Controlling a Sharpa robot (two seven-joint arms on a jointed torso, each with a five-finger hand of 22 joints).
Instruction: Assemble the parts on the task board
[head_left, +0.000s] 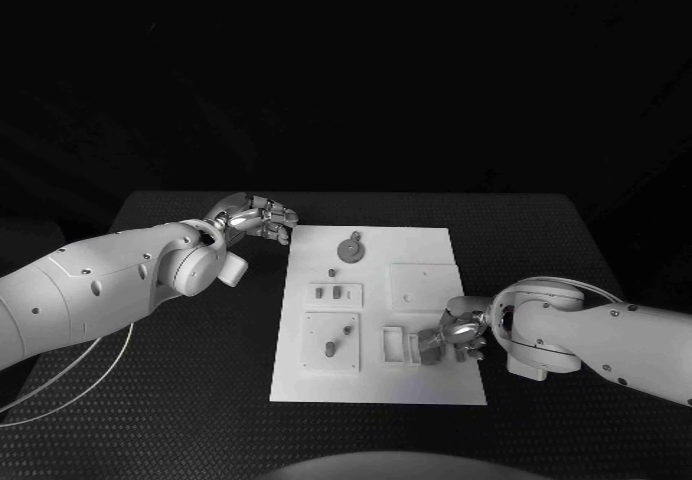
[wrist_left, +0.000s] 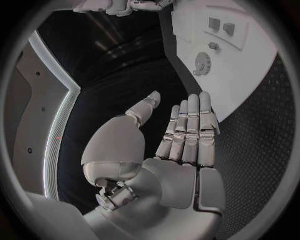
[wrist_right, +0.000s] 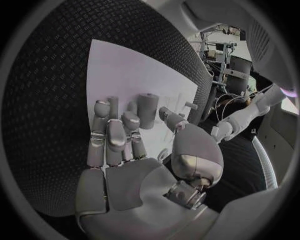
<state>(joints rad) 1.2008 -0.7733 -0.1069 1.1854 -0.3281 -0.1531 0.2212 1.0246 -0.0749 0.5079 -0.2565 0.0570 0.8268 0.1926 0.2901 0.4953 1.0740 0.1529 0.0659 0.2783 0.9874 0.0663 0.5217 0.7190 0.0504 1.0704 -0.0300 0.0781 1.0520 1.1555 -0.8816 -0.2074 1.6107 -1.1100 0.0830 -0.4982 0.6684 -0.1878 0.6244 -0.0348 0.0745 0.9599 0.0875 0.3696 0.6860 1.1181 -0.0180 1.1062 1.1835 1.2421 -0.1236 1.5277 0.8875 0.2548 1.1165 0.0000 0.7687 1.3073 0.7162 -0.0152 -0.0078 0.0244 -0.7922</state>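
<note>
The white task board (head_left: 378, 380) lies in the middle of the black table. My right hand (head_left: 459, 330) is over the board's near right part, beside a slotted fixture (head_left: 402, 345). In the right wrist view the right hand (wrist_right: 125, 150) has its fingers curled, and thumb and fingers are open around an upright grey peg (wrist_right: 147, 109) over the board (wrist_right: 119, 70). My left hand (head_left: 260, 218) hovers off the board's far left corner. The left wrist view shows that hand (wrist_left: 181, 145) flat, fingers straight, holding nothing. A round grey part (head_left: 351, 246) lies at the board's far end.
Two small pegs (head_left: 338, 293) stand in a raised plate left of centre. A square plate (head_left: 330, 340) nearer me carries another small part, and a plain square block (head_left: 424, 282) lies to the right. A cable (head_left: 87, 370) loops under my left arm.
</note>
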